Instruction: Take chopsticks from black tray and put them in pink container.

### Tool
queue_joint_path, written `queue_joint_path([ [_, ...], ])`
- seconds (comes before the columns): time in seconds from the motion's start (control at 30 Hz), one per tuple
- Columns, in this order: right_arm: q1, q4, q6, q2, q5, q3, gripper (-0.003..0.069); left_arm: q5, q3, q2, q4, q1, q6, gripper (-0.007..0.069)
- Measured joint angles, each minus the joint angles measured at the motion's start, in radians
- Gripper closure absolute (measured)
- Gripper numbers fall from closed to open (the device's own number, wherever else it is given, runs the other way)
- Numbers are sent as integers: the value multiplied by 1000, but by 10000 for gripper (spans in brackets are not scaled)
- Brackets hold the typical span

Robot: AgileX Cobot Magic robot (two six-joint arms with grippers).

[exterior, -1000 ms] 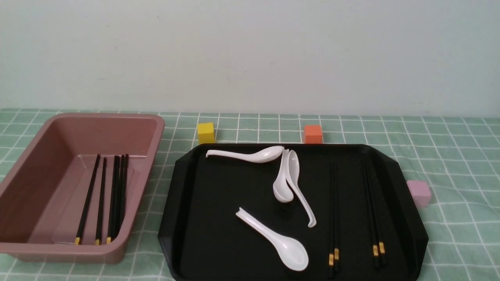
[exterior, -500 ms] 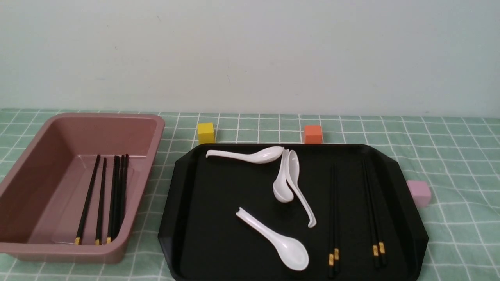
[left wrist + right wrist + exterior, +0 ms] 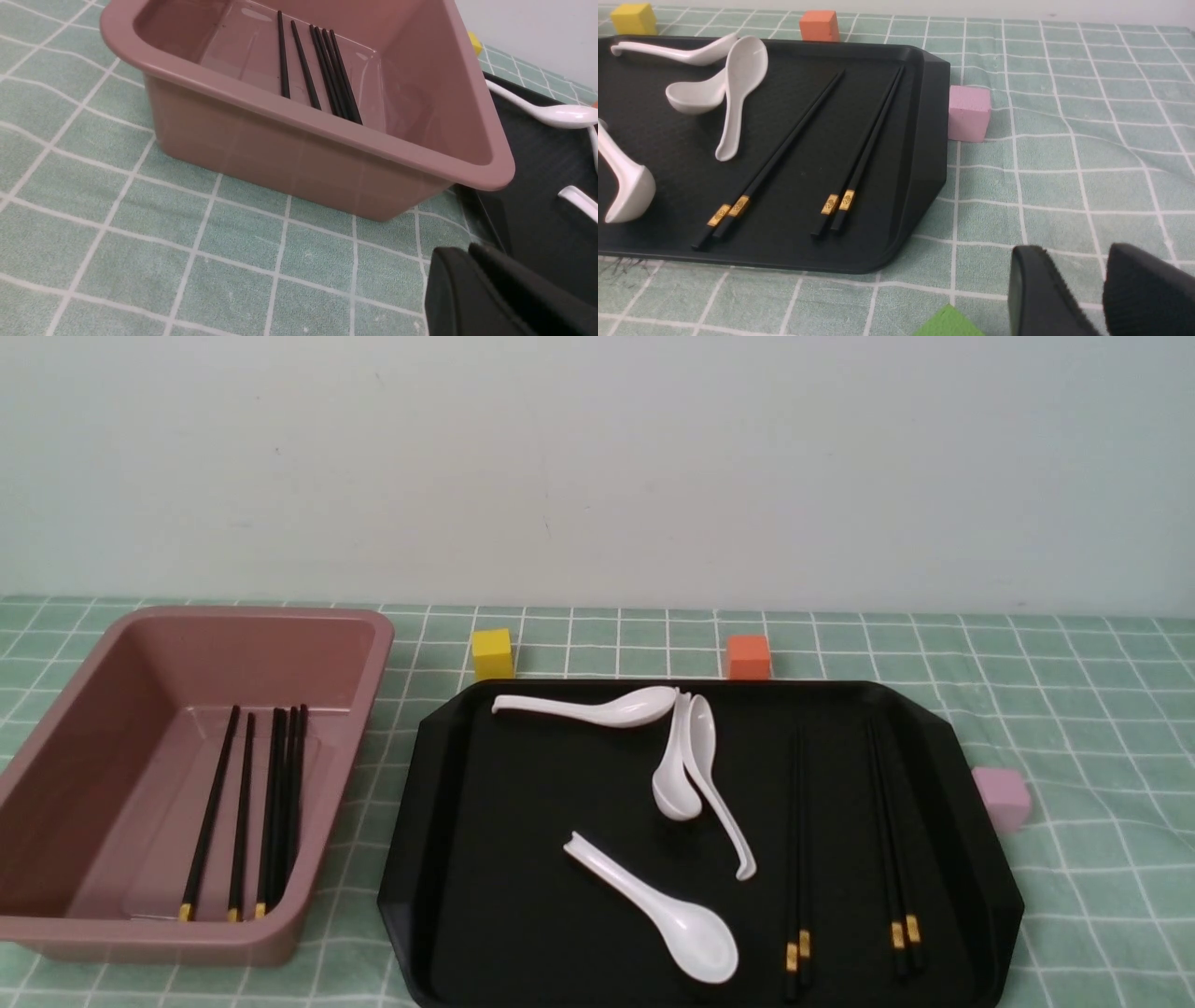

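Two pairs of black chopsticks with gold bands lie on the right part of the black tray; the right wrist view shows both pairs. Several more chopsticks lie in the pink container to the tray's left. Neither arm shows in the front view. My left gripper hangs low over the cloth at the near corner of the pink container, its fingers together and empty. My right gripper is open and empty over the cloth, near the tray's right front corner.
Several white soup spoons lie on the tray. A yellow cube and an orange cube stand behind it, a pale pink cube at its right edge. A green block sits beside my right gripper. A green checked cloth covers the table.
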Motion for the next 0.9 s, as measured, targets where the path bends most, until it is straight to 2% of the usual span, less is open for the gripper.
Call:
queue_joint_path([
  [0.9,0,0,0,0,0,0,419,0,0,0,0,0,0,556],
])
